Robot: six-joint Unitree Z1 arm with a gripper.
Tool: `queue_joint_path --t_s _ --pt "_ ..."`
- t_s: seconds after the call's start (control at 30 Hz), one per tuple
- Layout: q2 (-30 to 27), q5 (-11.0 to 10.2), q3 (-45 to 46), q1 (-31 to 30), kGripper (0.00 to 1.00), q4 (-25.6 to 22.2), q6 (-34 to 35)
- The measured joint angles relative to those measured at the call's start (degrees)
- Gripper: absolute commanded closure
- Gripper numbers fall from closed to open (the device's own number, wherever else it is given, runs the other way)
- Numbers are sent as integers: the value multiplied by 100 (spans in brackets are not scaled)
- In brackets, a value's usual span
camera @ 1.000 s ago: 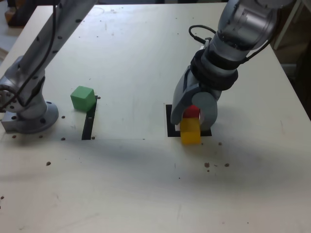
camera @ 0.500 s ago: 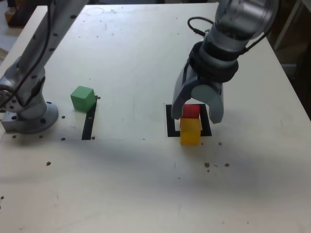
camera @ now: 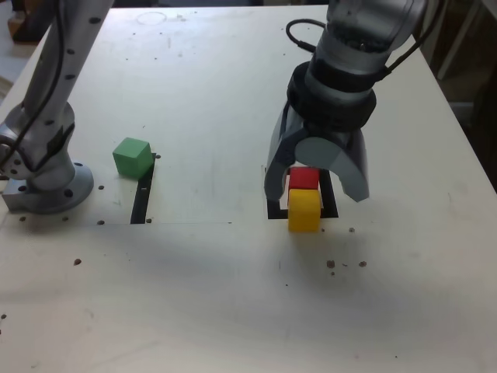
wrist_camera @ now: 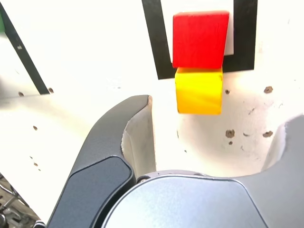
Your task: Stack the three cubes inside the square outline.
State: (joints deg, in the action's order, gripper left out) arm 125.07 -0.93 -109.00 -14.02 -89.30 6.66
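With the small red cube (camera: 304,178) sitting inside the thick black square outline (camera: 271,196), the small yellow cube (camera: 304,210) sits touching it, its near part spilling over the outline's front edge onto bare wood. From the wrist view, red (wrist_camera: 200,39) covers the white centre of the frame (wrist_camera: 153,38) and yellow (wrist_camera: 199,90) butts right against it. Above the pair hangs the grey gripper (camera: 315,176), jaws spread wide, one either side, holding nothing. Well off to the exterior view's left, the small green cube (camera: 132,158) rests beside a thin black slot (camera: 143,196) on the pale wooden table (camera: 233,295), near the grey arm base (camera: 48,183).
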Motion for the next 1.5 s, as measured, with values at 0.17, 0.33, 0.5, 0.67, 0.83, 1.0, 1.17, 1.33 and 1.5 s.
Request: queue_joint_path --t_s 0.17,0.33,0.5,0.67,0.83,1.0,1.17,1.33,1.5 --pt "234 161 75 -8 2 70 89" --pt "359 256 153 -6 4 177 94" --pt "451 340 327 49 8 312 96" --pt "514 397 370 82 14 389 89" --pt "545 442 379 94 26 503 57" --pt "597 471 400 110 47 533 55" --pt "609 478 435 132 67 589 54" --pt "609 485 437 132 69 632 52" --pt "609 507 439 132 69 632 46"
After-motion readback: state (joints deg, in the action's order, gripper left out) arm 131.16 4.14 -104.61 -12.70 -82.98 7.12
